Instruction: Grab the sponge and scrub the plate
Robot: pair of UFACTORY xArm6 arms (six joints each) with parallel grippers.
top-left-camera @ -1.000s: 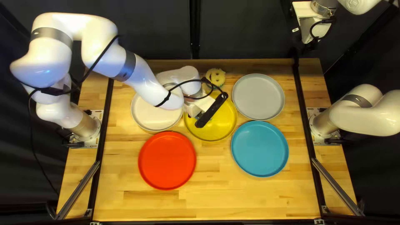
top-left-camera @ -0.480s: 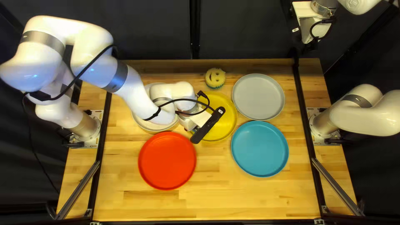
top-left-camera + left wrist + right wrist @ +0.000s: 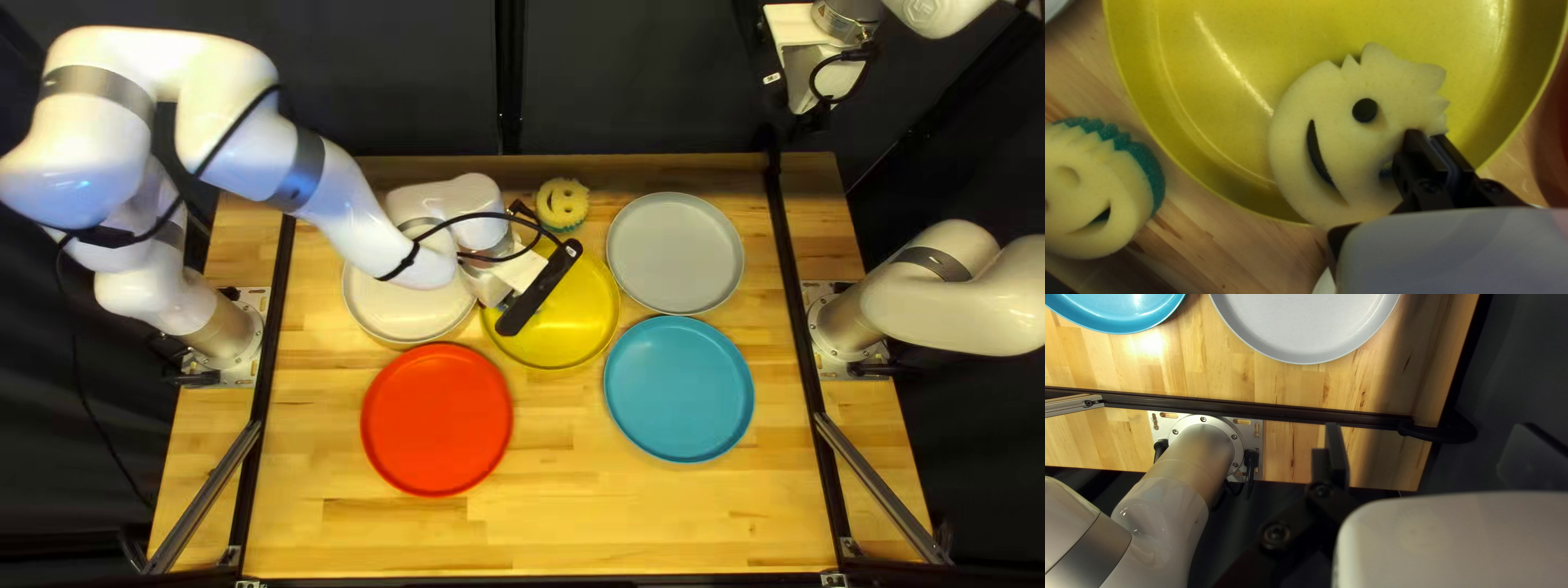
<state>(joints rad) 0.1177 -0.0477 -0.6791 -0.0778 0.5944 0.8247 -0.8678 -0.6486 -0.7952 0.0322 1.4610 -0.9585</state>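
Probably scrubbing the yellow plate (image 3: 1203,114) right about now, going by the setup. Pinching the cream sponge (image 3: 1334,103) near its edge with the left pincer (image 3: 1429,136), closing on it from both sides, and holding it face up over the plate's left part, overlapping the rim on the side nearest the white plate (image 3: 403,318). Not really seeing the underside, so only guessing at actual contact. Leaving the right pincer (image 3: 1433,436) spread wide and gripping nothing, hanging out past the bench's (image 3: 544,528) far right corner lol. Also leaving the second sponge (image 3: 1105,190) sitting just beside the plate, towards the far edge. Next up, probably needing light, even pressure and sweeps through the middle out to the right rim. Maybe risking snagging on that rim, or twisting loose from such a small pinch.
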